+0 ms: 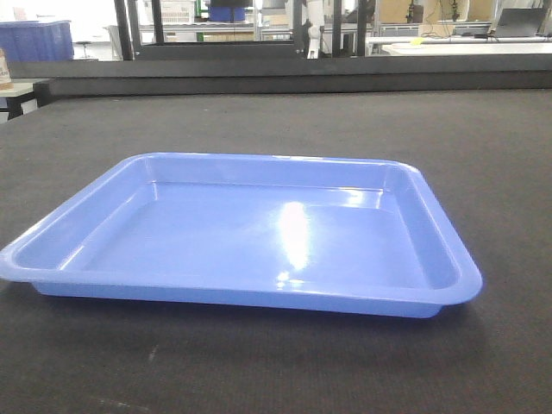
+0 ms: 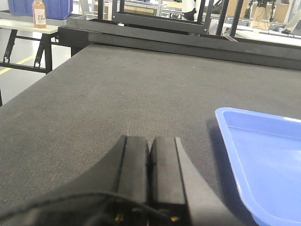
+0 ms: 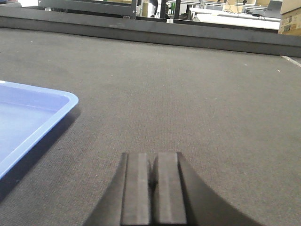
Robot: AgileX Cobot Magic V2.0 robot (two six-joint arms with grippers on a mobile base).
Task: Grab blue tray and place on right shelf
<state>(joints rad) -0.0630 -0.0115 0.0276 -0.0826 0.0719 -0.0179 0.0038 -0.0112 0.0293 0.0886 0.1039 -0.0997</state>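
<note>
The blue tray (image 1: 250,233) lies flat and empty on the dark grey felt table (image 1: 483,155), in the middle of the front view. My left gripper (image 2: 150,141) is shut and empty, low over the felt just left of the tray's left rim (image 2: 244,155). My right gripper (image 3: 154,157) is shut and empty, low over the felt to the right of the tray's right corner (image 3: 51,106). Neither gripper touches the tray. Neither gripper shows in the front view. The right shelf is out of view.
A raised black ledge (image 1: 276,78) runs along the table's far edge. Dark rack frames (image 1: 216,34) stand behind it. At the far left a side table (image 2: 28,23) carries a brown bottle (image 2: 39,13) and dark-blue bins (image 1: 34,39).
</note>
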